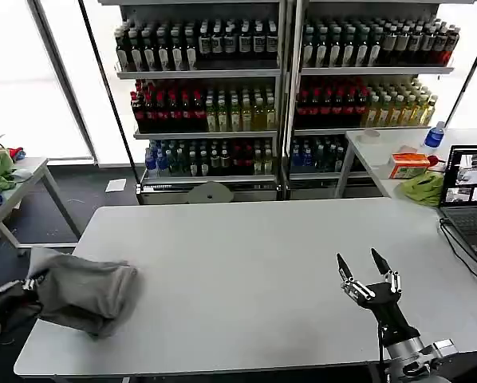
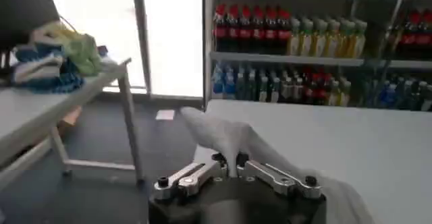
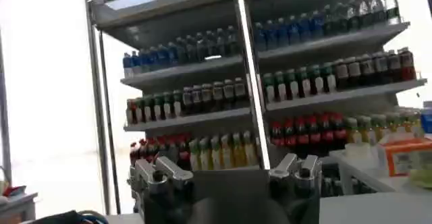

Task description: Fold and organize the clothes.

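Crumpled grey T-shirt (image 1: 83,291), table's (image 1: 246,263) edge

The head camera looks down over the surface (image 1: 246,271), while both wrist cameras face level toward the shared drink shelves (image 1: 282,88).

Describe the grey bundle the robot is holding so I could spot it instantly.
Start at the big white table in front of the drink shelves and look to its near left corner. A crumpled grey T-shirt lies there, pinched by the left gripper. It is the only cloth on that table; the green cloths lie on side tables.
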